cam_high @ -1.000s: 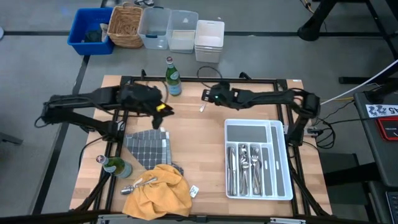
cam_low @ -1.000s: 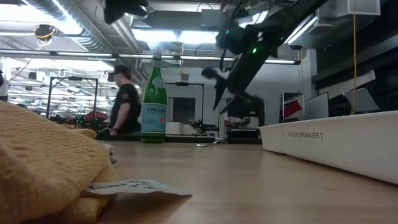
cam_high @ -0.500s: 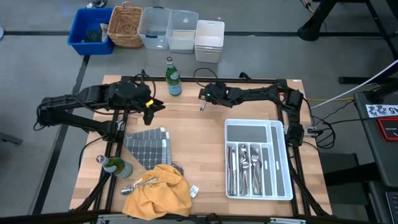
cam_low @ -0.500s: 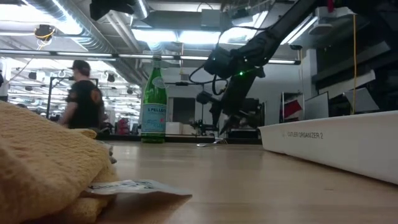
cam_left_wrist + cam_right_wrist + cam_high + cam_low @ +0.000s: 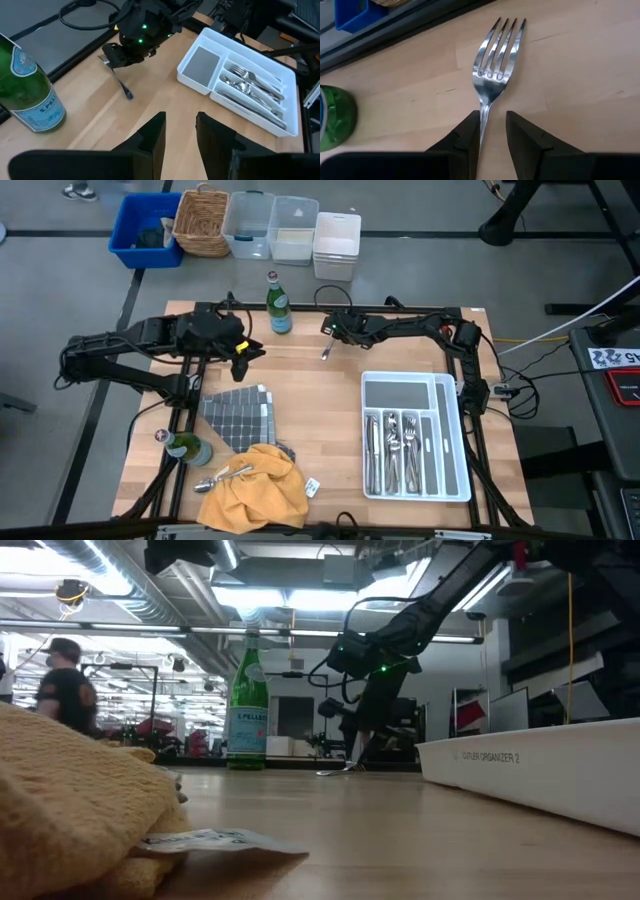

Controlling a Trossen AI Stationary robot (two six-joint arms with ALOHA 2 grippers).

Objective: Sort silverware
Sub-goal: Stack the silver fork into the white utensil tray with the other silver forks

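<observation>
A silver fork (image 5: pixel 326 350) lies flat on the wooden table near the far edge, tines toward the far side; it also shows in the right wrist view (image 5: pixel 497 65). My right gripper (image 5: pixel 329 332) is low over it, open, its fingers on either side of the fork's neck (image 5: pixel 483 112). My left gripper (image 5: pixel 243 352) is open and empty above the table at the far left (image 5: pixel 180 132). Several forks, knives and spoons (image 5: pixel 398 445) lie in the white divided tray (image 5: pixel 452 430). A few spoons (image 5: pixel 225 475) lie by the yellow cloth (image 5: pixel 255 490). My right gripper comes at the fork from above, slanting, with its fingers along the fork and the neck (image 5: pixel 483 112) in the gap between them. The neck runs close beside one finger (image 5: pixel 470 132); I cannot tell whether it touches. The fork lies flat on the table.
A green bottle (image 5: pixel 278 305) stands at the far edge left of the fork, another (image 5: pixel 188 448) at the near left. A grey checked mat (image 5: pixel 238 418) lies beside the cloth. Bins and a basket (image 5: pixel 200 220) stand beyond the table. A person (image 5: pixel 65 690) walks in the room behind.
My right gripper has gone down and a little toward the table's left, coming low over the fork. My left gripper has drawn back toward the table's left edge and then kept still. The fork has not moved.
</observation>
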